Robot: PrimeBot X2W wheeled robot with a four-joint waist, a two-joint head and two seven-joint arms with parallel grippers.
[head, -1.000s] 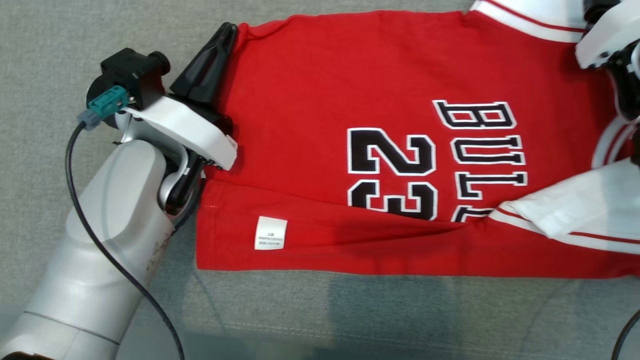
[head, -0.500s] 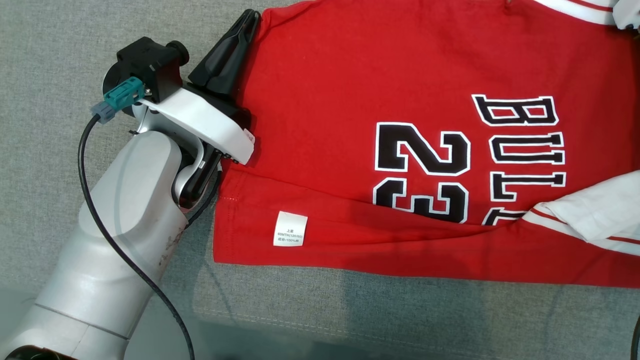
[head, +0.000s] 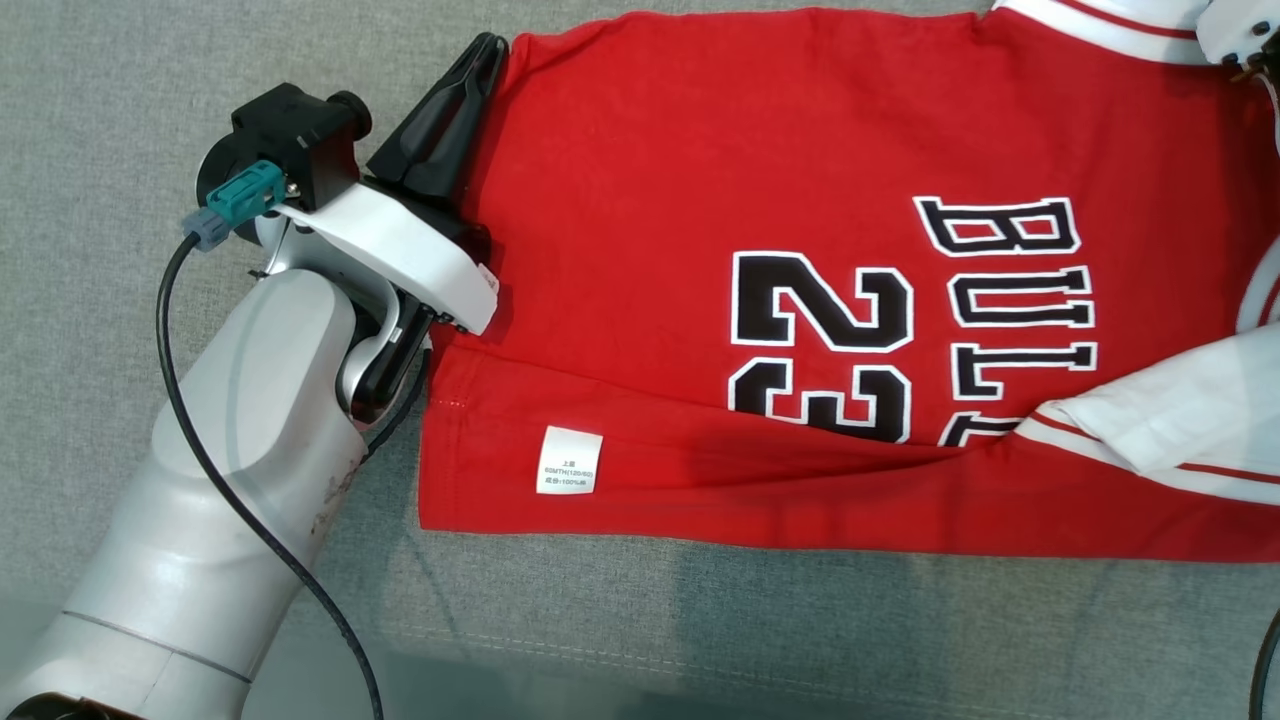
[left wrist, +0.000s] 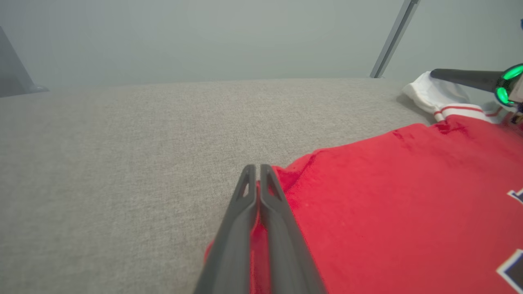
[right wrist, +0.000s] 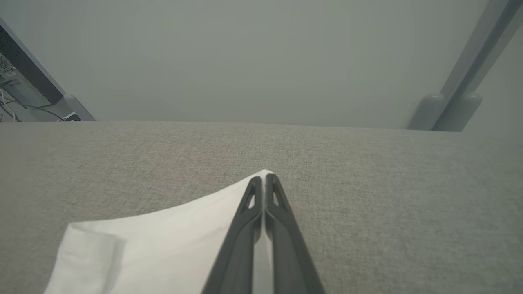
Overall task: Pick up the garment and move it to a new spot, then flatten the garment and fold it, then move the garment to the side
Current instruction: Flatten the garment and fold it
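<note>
The left gripper pinches a corner of the red garment, jaws closed; the right gripper grips its white sleeve on the grey tabletop.

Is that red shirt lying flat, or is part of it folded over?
Partly folded. The red shirt lies spread, but its near edge is turned over, showing the care label and hiding part of the 23.

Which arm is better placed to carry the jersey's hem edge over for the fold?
Left, I'd judge. The left gripper is shut on the red jersey at its hem corner, so it can carry that edge over. The right gripper is shut on the white sleeve at the opposite end.
</note>
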